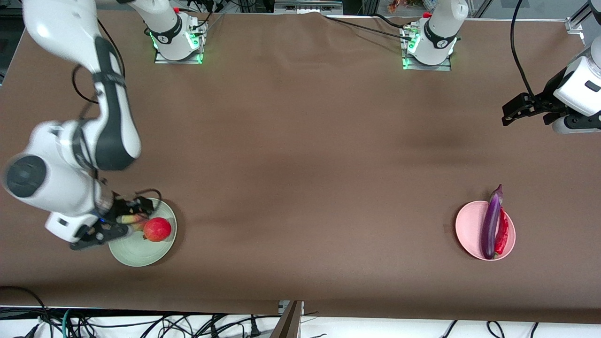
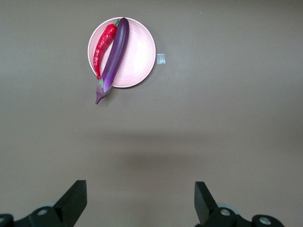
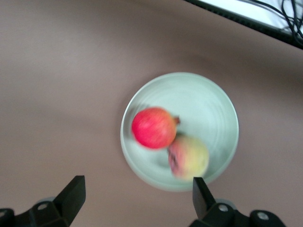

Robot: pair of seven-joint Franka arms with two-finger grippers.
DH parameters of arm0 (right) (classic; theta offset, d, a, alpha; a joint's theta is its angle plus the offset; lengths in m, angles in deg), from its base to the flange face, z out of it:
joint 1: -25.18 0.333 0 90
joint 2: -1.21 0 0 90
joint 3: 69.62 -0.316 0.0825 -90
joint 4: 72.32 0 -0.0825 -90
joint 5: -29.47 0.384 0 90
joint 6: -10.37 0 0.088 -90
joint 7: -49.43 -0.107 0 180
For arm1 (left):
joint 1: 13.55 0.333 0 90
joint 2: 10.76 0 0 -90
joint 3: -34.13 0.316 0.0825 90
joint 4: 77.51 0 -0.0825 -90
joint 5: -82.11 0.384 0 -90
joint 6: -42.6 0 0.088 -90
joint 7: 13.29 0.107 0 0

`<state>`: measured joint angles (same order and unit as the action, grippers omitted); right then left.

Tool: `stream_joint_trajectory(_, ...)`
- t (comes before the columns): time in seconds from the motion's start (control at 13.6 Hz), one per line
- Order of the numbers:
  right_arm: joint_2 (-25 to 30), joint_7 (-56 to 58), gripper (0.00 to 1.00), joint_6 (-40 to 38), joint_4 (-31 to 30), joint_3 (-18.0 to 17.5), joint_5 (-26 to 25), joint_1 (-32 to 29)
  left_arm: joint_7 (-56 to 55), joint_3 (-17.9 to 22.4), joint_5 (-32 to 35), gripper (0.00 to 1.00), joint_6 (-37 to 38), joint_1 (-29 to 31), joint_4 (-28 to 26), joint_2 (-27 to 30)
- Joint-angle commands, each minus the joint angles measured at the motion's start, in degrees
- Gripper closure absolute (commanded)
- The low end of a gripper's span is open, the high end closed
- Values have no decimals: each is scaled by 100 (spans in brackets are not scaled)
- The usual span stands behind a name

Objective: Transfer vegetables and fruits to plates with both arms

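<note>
Contents: pale green plate (image 1: 136, 256) carries red fruit (image 1: 157, 229) touching yellow-green fruit (image 3: 189, 156); pale pink plate (image 1: 465, 227) carries eggplant (image 1: 491, 220) beside chili (image 1: 502, 232). Right end effector (image 1: 117, 220) over green plate, fully spread, empty. Left end effector (image 2: 141, 198) waits above desk (image 1: 300, 164), fully spread, empty.

A glossy purple eggplant (image 1: 491, 224) and a red chili (image 1: 502, 233) lie side by side on the pink plate (image 1: 467, 230). The red fruit (image 1: 157, 229) touches the yellow-green peach (image 3: 189, 156) on the pale green plate (image 1: 141, 253).
</note>
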<state>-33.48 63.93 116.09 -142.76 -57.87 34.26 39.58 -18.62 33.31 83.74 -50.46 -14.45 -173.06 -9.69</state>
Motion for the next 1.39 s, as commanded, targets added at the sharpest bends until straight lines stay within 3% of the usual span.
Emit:
stream_joint_trajectory(0.0, 557, -183, 0, -840, -145, -14, 39, -16, 86, 21, 128, 0, -36, -50, -60, 78)
stream_joint_trajectory(0.29, 1383, -904, 0, -2235, -294, -102, -83, -148, 86, 12, 128, 0, -27, -50, -51, 78)
stream_joint_trajectory(0.44, 1901, -879, 0, -2748, -591, -626, -84, -602, 103, 21, 128, 0, 69, -50, -51, 78)
stream_joint_trajectory(0.51, 2226, -896, 0, -2698, -976, -864, -110, -814, 103, 12, 128, 0, 95, -50, -51, 78)
stream_joint_trajectory(0.73, 2763, -843, 0, -2548, -1480, -919, -260, -1061, 121, 21, 128, 0, 157, -41, -51, 78)
stream_joint_trajectory(0.95, 3116, -843, 0, -2513, -1508, -920, -260, -1167, 112, 21, 137, 0, 157, -41, -42, 78)
stream_joint_trajectory(1.32, 3249, -755, 0, -2530, -1648, -990, -470, -1264, 121, 21, 128, 0, 140, -41, -33, 69)
